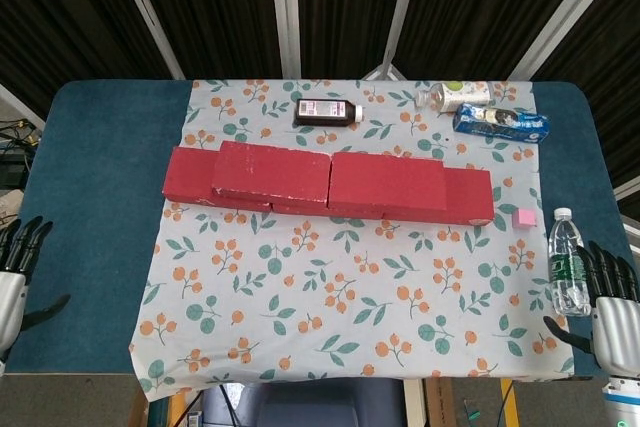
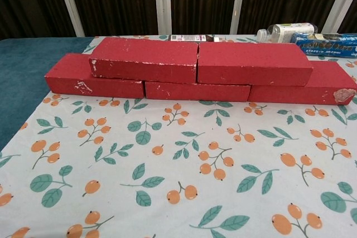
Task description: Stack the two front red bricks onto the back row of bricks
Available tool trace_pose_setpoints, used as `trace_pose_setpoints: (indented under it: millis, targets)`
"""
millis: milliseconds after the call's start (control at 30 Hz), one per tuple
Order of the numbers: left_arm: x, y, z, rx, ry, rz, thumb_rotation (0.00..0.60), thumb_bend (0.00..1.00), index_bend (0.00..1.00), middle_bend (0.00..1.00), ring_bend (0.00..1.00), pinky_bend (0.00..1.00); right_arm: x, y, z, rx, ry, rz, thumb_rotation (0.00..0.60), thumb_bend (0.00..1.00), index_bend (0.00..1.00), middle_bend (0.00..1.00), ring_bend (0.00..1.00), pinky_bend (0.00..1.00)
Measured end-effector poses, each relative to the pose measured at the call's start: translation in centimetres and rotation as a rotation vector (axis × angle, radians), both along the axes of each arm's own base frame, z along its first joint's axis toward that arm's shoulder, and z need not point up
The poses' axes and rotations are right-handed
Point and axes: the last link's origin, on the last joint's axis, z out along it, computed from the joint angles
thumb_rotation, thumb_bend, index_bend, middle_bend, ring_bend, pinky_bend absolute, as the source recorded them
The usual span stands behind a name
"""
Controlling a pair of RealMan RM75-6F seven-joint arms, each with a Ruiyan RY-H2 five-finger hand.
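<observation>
Head view first: the left hand (image 1: 12, 282) sits at the far lower left edge of the frame, fingers spread, thumb out to the side, holding nothing and hovering over the blue table (image 1: 85, 207). The right hand (image 1: 608, 307) sits at the lower right corner, fingers also apart and empty, just beside the water bottle (image 1: 568, 261) lying at the cloth's right edge; whether it touches the bottle cannot be told.

In the middle of the frame the two upper red bricks (image 1: 330, 178) lie end to end on top of the back row of bricks (image 1: 470, 202), whose ends stick out at left and right. Above them, near the top of the floral cloth (image 1: 340, 307), lies a dark brown bottle (image 1: 327, 112); at upper right lie a clear bottle (image 1: 462, 95) and a blue packet (image 1: 500, 123). A small pink cube (image 1: 523, 217) stands just right of the bricks. The lower half of the cloth is open, with bare blue table on both sides.

Chest view now: no hands show. The upper red bricks (image 2: 201, 61) meet at a seam in the centre, resting on the back row (image 2: 195, 91). Behind, at the upper right, the clear bottle (image 2: 287, 29) and blue packet (image 2: 326, 43). Open cloth (image 2: 178, 182) fills the foreground.
</observation>
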Motion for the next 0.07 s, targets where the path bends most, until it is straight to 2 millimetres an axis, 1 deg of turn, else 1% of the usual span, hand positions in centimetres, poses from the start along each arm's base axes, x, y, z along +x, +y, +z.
trace_pose_setpoints:
  millis: [67]
  targets:
    - [-0.56, -0.12, -0.32, -0.003, -0.001, 0.028, 0.6, 0.0, 0.06, 0.06, 0.0, 0.12, 0.11, 0.18, 0.14, -0.003, 0.004, 0.002, 0.6, 0.02, 0.0, 0.0, 0.0, 0.0]
